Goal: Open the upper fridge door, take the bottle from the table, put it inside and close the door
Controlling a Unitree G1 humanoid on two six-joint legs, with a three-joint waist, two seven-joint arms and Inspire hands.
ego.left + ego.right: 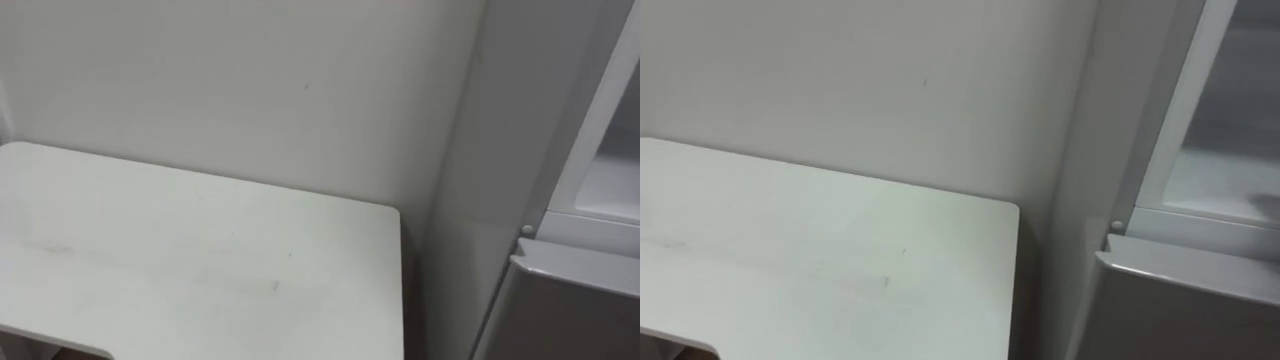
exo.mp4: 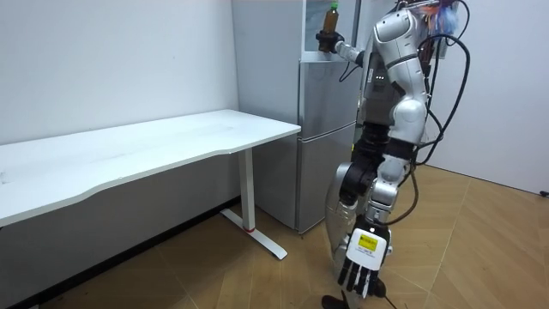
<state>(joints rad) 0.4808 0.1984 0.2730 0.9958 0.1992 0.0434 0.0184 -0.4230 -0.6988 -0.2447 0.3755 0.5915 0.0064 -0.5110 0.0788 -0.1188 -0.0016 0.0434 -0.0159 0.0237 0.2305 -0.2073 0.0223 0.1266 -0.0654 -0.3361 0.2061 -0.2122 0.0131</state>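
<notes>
Bottle [image 2: 333,15], gripped upright by curled fingers of the right hand [image 2: 326,40] at the upper opening of the fridge [image 2: 324,129], should be seated on the shelf before release; the left hand [image 2: 364,260] hangs in front of the fridge, fingers relaxed.

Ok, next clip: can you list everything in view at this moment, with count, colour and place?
bottle: one, brown, upright at the fridge's open upper compartment, in the room view
fridge: one, silver-grey, against the wall, beside the table's right end
table: one, white, bare top, along the wall
wall: white, behind the table
floor: brown wood, under the table and the robot
right hand: dark, raised to the upper compartment, curled round the bottle
left hand: white with black fingers, hanging low by the robot's leg, fingers relaxed, holding nothing
</notes>
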